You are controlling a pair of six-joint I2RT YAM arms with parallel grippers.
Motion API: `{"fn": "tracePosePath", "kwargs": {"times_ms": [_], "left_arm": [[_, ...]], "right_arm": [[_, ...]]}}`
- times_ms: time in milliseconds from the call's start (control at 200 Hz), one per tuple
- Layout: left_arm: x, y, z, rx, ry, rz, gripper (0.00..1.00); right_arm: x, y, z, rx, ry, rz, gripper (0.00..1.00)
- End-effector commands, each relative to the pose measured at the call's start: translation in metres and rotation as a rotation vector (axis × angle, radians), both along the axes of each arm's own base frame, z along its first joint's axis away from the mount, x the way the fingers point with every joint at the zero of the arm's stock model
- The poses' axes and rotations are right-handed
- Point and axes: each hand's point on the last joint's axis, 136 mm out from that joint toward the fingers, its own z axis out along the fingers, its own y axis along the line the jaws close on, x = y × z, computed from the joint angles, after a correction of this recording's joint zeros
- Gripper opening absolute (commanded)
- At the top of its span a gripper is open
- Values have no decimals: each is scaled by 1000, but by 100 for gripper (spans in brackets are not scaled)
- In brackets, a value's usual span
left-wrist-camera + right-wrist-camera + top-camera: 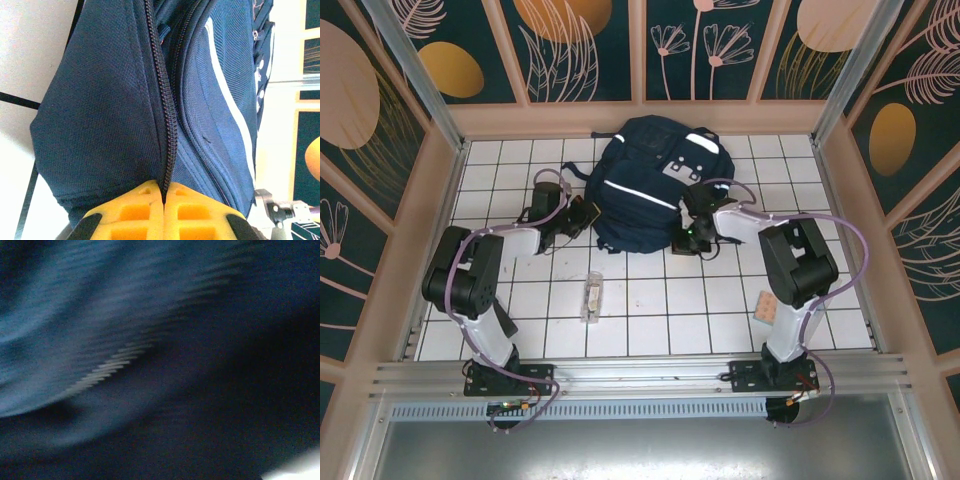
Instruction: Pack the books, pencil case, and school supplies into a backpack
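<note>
Opening of the bag is judged the step in hand; supplies are not yet packed.
From above, the large navy-blue fabric backpack (650, 185) is seen at the back of the white tiled counter (650, 322), flanked by the left claw (578, 215) and right claw (692, 238); a narrow clear oblong box (592, 297) and a pinkish-tan square pad (766, 308) lie nearer. At the left wrist, the claw is pinched on the zip seam. At the right wrist, blurred fabric is seen and the claw's state cannot be told. A pull along the zip is called for.

Top view | white tiled tabletop (650, 320) with dark grout lines, centre | wood-framed wall panels (585, 45), dark teal with floral and orange-disc pattern, from 9 through 12 to 3 o'clock | aluminium rail (640, 372) at 6 o'clock | grey metal sheet (640, 445) below the rail.
</note>
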Motion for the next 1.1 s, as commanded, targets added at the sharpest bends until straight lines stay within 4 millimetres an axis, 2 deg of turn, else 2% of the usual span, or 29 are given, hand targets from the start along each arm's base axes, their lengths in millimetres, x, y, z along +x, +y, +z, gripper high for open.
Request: {"fn": "tracePosePath", "kwargs": {"times_ms": [0, 140, 335, 395, 415, 495, 600, 660, 745, 806, 871, 921, 1091], "left_arm": [[24, 26, 35, 72, -125, 65, 0], [24, 30, 34, 77, -123, 69, 0], [24, 34, 31, 99, -114, 69, 0], [24, 40, 27, 111, -105, 79, 0], [24, 43, 38, 108, -129, 85, 0], [24, 50, 39, 120, -135, 100, 0], [26, 58, 40, 142, -137, 113, 0], [26, 58, 41, 140, -138, 113, 0], [27, 56, 43, 130, -134, 104, 0], [26, 53, 46, 103, -128, 103, 27], [23, 51, 53, 63, -130, 113, 42], [19, 51, 61, 27, -134, 128, 59], [-2, 51, 88, -93, -161, 199, 82]], "right_arm": [[2, -56, -2, -254, -34, -5, 0], [35, -80, 13, -378, -167, -53, 0], [78, -89, 37, -418, -313, -71, 0], [85, -95, 44, -430, -335, -75, 0], [87, -96, 45, -431, -341, -76, 0], [92, -104, 51, -425, -357, -92, 0], [96, -97, 54, -359, -385, -81, 0], [95, -81, 58, -265, -378, -49, 0], [85, -34, 73, -30, -375, 49, 0], [78, -4, 85, 77, -384, 100, 0], [70, 27, 95, 169, -386, 156, 0], [66, 48, 102, 230, -394, 189, 0], [62, 104, 114, 328, -414, 267, 0]]}}
